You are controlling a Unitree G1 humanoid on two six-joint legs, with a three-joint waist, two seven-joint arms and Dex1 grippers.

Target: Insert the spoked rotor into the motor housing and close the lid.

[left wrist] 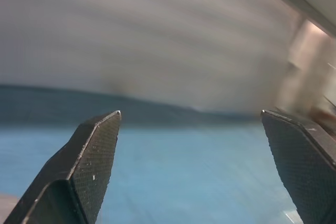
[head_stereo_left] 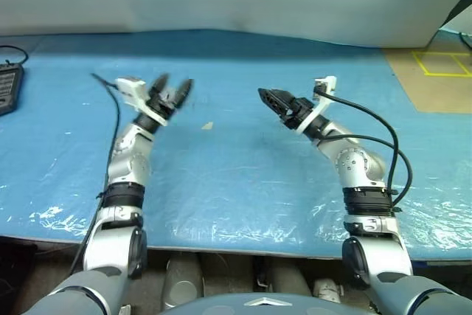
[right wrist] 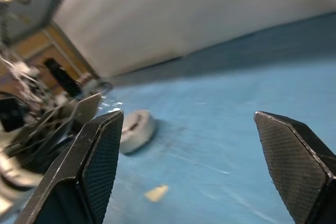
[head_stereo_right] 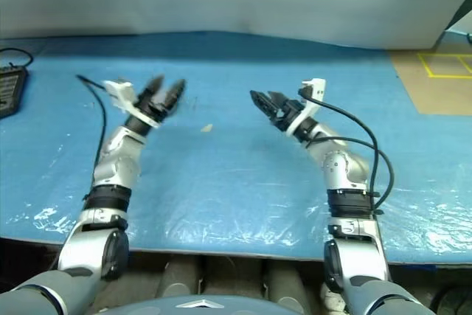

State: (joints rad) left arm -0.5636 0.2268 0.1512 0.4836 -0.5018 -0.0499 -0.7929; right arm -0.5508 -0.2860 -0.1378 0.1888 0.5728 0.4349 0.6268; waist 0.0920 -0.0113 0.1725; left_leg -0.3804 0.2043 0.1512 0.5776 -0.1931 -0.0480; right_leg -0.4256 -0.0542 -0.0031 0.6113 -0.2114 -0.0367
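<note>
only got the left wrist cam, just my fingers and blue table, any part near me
Observer: Yes. The right wrist view shows a round grey metal part lying on the blue table cover, apparently just past the left gripper. I cannot tell whether it is the lid or the housing.
Operator: right gripper holding anything
Observer: No, the right gripper is open and empty, held above the cover.
Operator: anything between the arms
Observer: A small tan scrap lies on the cover between the two grippers.
</note>
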